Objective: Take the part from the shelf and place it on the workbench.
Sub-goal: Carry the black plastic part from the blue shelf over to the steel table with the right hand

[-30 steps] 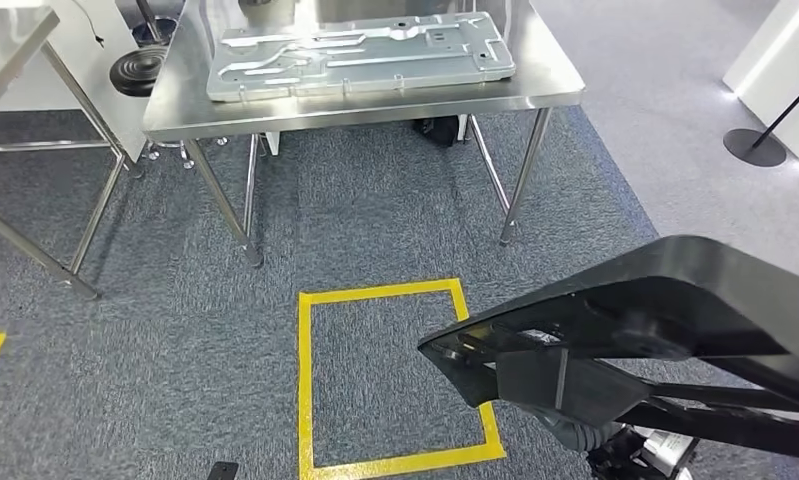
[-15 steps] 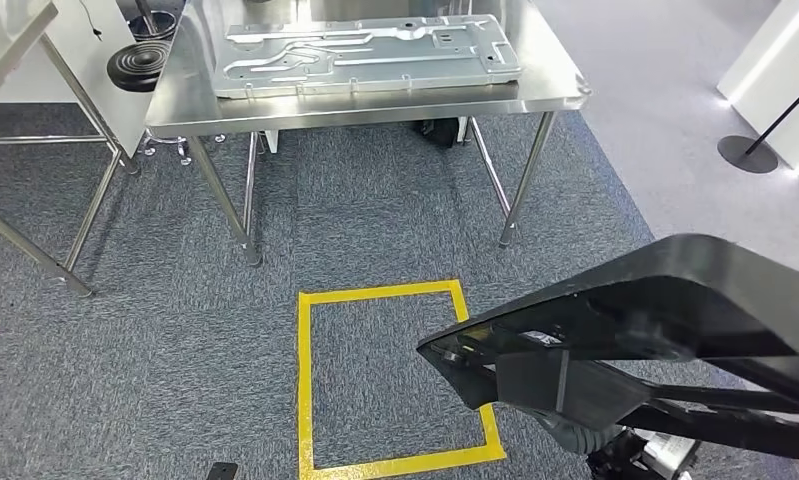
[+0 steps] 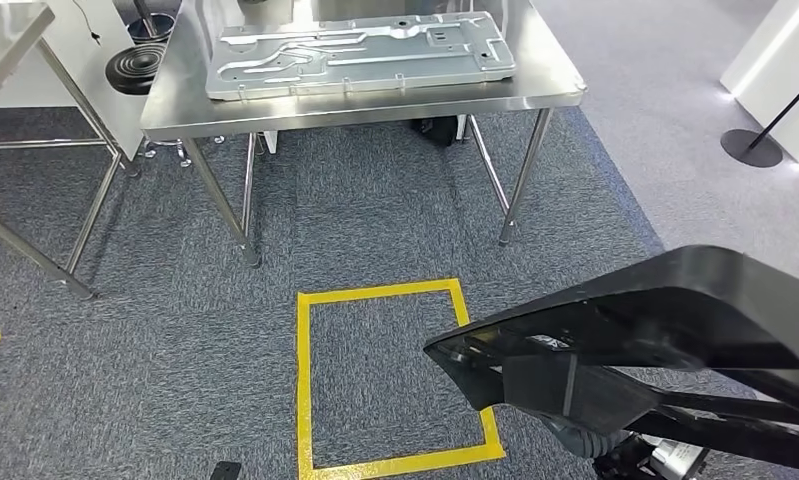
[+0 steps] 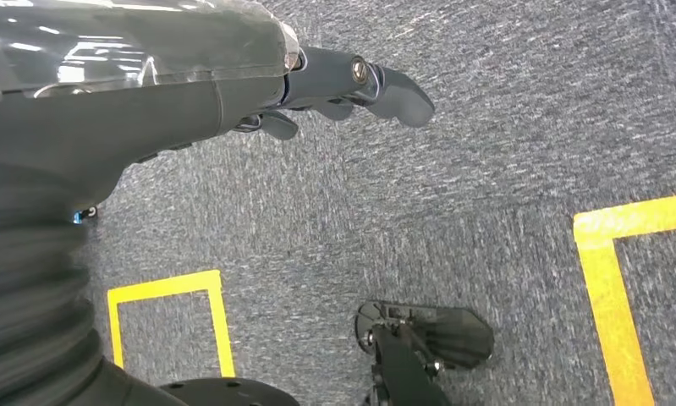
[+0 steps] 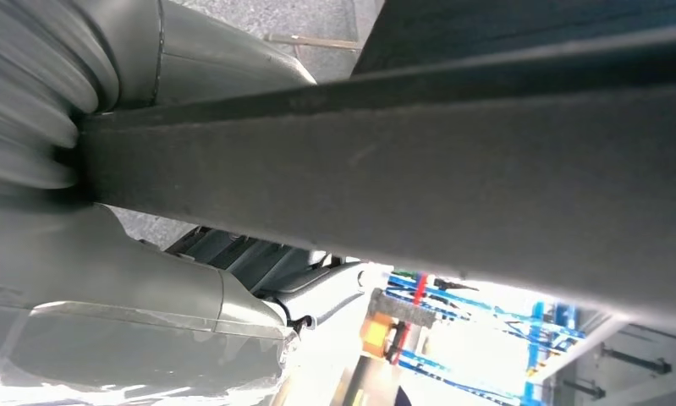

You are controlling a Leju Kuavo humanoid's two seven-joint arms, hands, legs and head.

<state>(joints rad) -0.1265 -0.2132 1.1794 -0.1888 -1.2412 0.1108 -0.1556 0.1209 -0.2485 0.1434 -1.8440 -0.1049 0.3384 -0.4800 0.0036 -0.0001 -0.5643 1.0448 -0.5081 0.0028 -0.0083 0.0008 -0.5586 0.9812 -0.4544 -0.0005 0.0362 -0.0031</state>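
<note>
Right robot hand [image 5: 140, 330] grips the black part [image 3: 675, 320], carried low over grey carpet beside the yellow floor square [image 3: 395, 375]. Left robot hand [image 4: 334, 85] hangs empty, fingers apart. Steel counter [image 3: 375, 100] ahead bears a metal panel [image 3: 360, 52].

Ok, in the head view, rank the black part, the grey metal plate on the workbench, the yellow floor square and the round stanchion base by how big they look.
1. black part, though it is nearest the camera, which inflates it
2. grey metal plate and yellow floor square: they look alike, so no ranking between them
3. stanchion base, clearly the smallest
</note>
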